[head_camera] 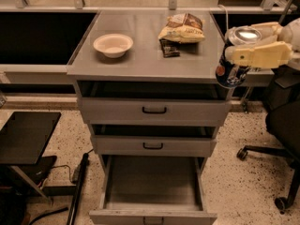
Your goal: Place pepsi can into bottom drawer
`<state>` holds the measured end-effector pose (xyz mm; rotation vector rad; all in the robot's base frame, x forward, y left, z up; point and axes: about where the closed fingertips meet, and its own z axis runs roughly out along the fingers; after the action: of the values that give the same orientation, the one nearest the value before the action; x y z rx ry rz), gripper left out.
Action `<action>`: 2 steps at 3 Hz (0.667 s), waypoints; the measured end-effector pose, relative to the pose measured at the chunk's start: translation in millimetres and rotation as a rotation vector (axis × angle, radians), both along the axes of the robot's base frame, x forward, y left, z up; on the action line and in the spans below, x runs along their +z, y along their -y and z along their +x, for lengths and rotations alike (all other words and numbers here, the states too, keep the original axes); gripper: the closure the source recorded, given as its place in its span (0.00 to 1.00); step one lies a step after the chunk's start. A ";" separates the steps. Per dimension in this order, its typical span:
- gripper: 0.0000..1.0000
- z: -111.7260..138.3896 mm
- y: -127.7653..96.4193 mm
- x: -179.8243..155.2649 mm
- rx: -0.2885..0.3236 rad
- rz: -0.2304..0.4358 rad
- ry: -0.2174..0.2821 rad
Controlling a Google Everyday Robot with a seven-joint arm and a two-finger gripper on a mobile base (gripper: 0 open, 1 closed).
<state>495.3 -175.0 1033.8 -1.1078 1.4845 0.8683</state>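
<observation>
The pepsi can (233,70), dark blue with a silver top, hangs in the air just past the cabinet's right front corner, tilted slightly. My gripper (241,45) is shut on it, with one cream finger (258,55) across its front and the other behind its top. The bottom drawer (153,183) is pulled open below, with a flat grey interior and nothing in it. It lies well below and to the left of the can.
On the grey cabinet top (140,60) sit a white bowl (113,44) and a tan snack bag (183,28) with a small dark packet (169,48). The two upper drawers (153,110) are slightly open. An office chair (281,130) stands right, a black stool (26,135) left.
</observation>
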 end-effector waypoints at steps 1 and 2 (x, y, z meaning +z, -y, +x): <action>1.00 0.0 0.0 -0.1 0.000 0.000 0.000; 1.00 -13.2 -6.0 -29.8 0.020 0.012 -0.026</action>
<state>482.0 -169.0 1004.0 -1.1083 1.4897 0.9077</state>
